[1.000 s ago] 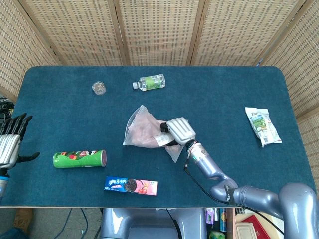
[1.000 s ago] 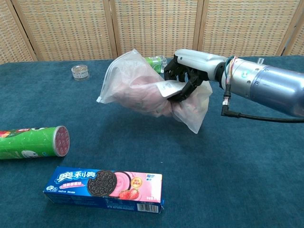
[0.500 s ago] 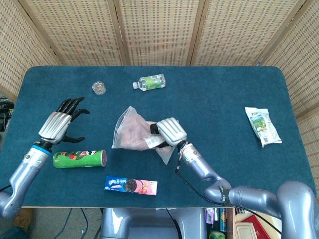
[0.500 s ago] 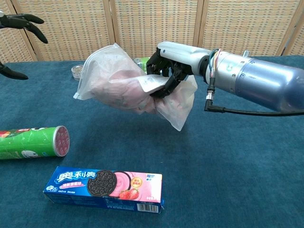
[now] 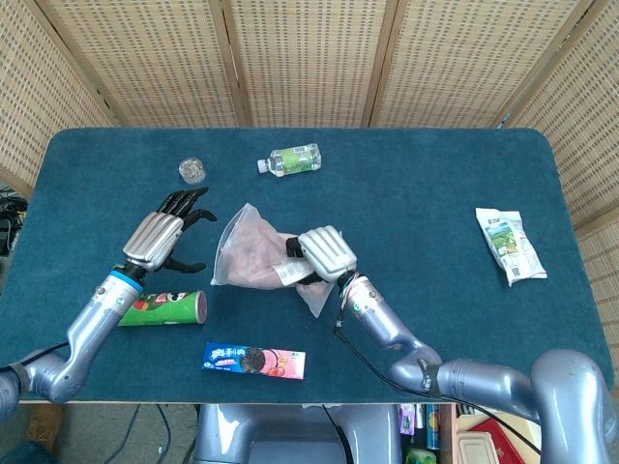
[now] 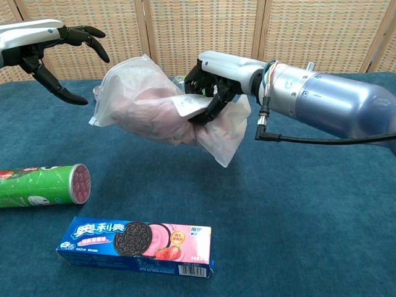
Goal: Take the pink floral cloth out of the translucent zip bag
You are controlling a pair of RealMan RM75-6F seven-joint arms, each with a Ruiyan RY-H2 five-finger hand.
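Note:
My right hand [image 5: 324,254] [image 6: 213,83] grips the translucent zip bag [image 5: 253,253] [image 6: 142,96] around its middle and holds it above the blue table. The pink floral cloth [image 6: 161,117] [image 5: 259,263] shows through the plastic, bunched inside the bag. One loose end of the bag hangs down below the hand [image 6: 224,137]. My left hand [image 5: 162,237] [image 6: 52,46] hovers a short way to the left of the bag with its fingers spread, holding nothing and not touching the bag.
A green chip can [image 5: 160,307] [image 6: 40,184] lies under the left arm. A blue cookie box [image 5: 253,361] [image 6: 136,242] sits near the front edge. A small bottle [image 5: 294,159] and a small jar [image 5: 192,171] lie at the back, a snack packet [image 5: 509,244] at the right.
My left arm has come in from the table's left edge toward the bag. My right hand has carried the bag a little to the left and higher.

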